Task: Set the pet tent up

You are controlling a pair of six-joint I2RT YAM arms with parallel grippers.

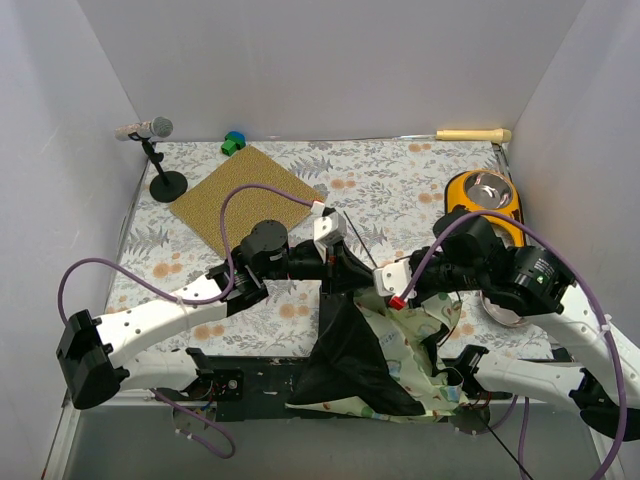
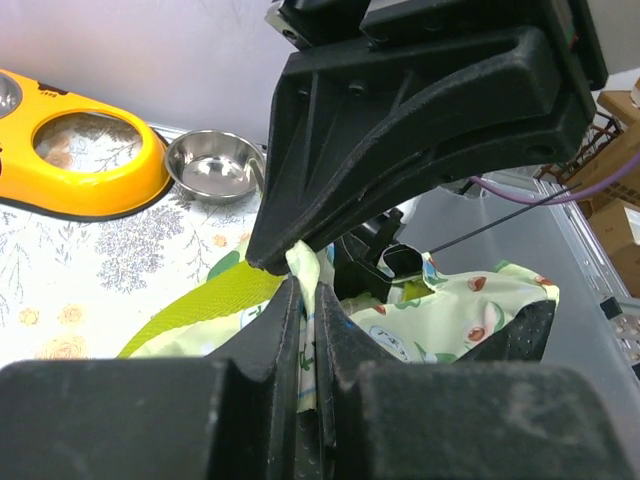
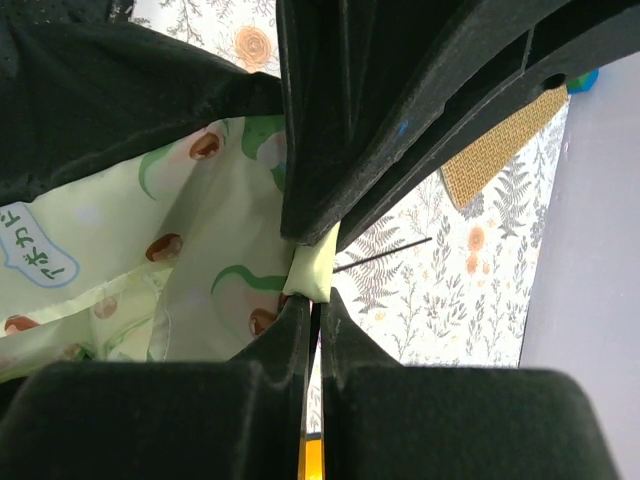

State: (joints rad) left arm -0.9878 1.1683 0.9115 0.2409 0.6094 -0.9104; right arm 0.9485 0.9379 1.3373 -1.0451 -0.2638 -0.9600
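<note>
pet tent (image 1: 385,350) fabric is pinched in both grippers: left gripper (image 2: 303,278) clamped on a cream fold, right gripper (image 3: 312,285) clamped on a pale edge. the tent lies crumpled between the arm bases at the table's (image 1: 400,190) near edge, black underside showing. brown mat (image 1: 245,197) and yellow bowl stand (image 1: 455,195) lie beyond.

Japanese letters in dark blue are printed inside a white bubble (image 3: 35,245) on the pet tent (image 3: 120,200) cloth. They are cut off at the edge and perhaps spell "avocado". Nothing else can be read.
</note>
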